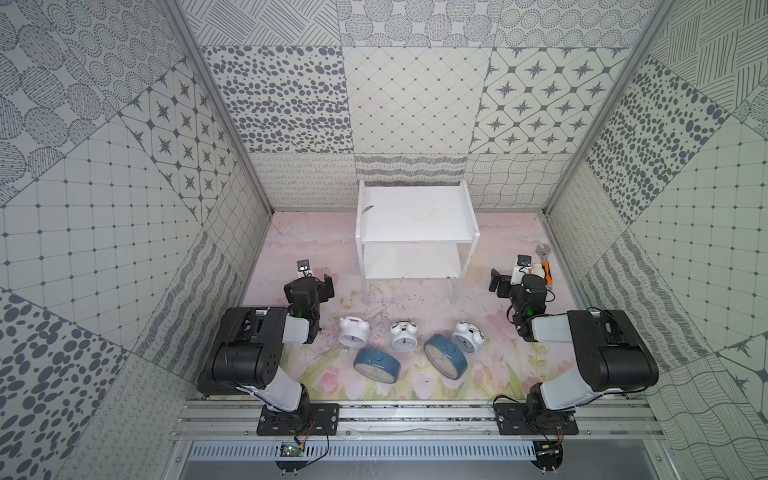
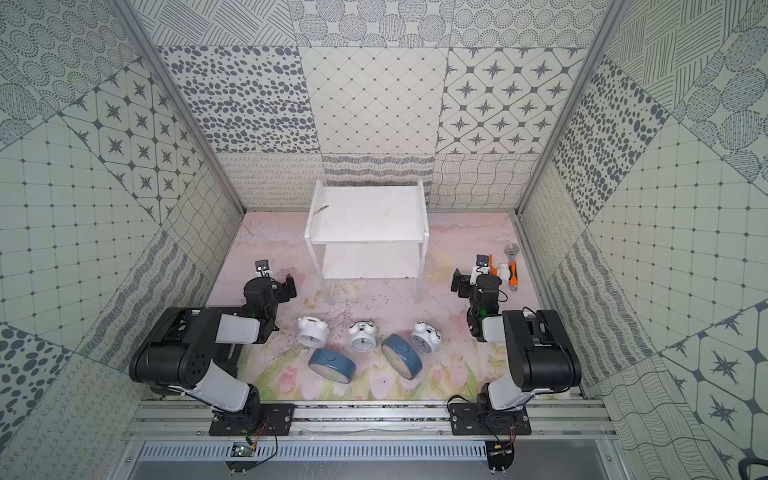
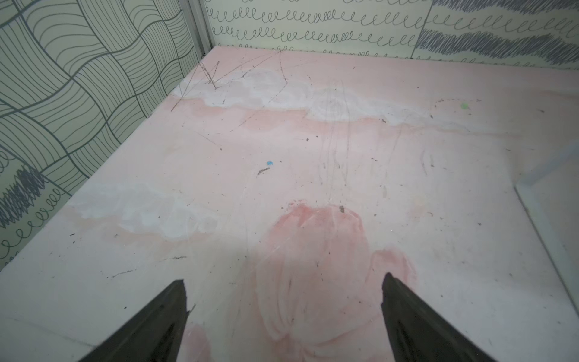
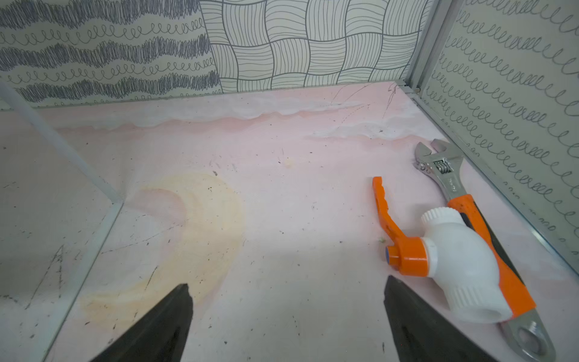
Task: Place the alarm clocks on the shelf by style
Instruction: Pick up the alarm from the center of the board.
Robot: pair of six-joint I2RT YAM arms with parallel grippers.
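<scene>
Pink floral tabletop (image 1: 291,241) holds, from the empty left gripper (image 3: 285,277), jaws spread, rightward: three probably light white twin-bell alarm clocks (image 1: 403,336) best pinched by their handles, two likely slicker flat blue-cased clocks (image 1: 377,365), all short of the bare white two-tier shelf (image 1: 415,216), then the likewise spread right gripper (image 4: 287,281) beside an out-of-the-way orange-handled wrench (image 4: 451,185)

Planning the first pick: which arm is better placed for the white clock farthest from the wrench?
Likely left: that white clock lies nearest the left pincer, open and empty; the right pincer sits by the wrench.
</scene>
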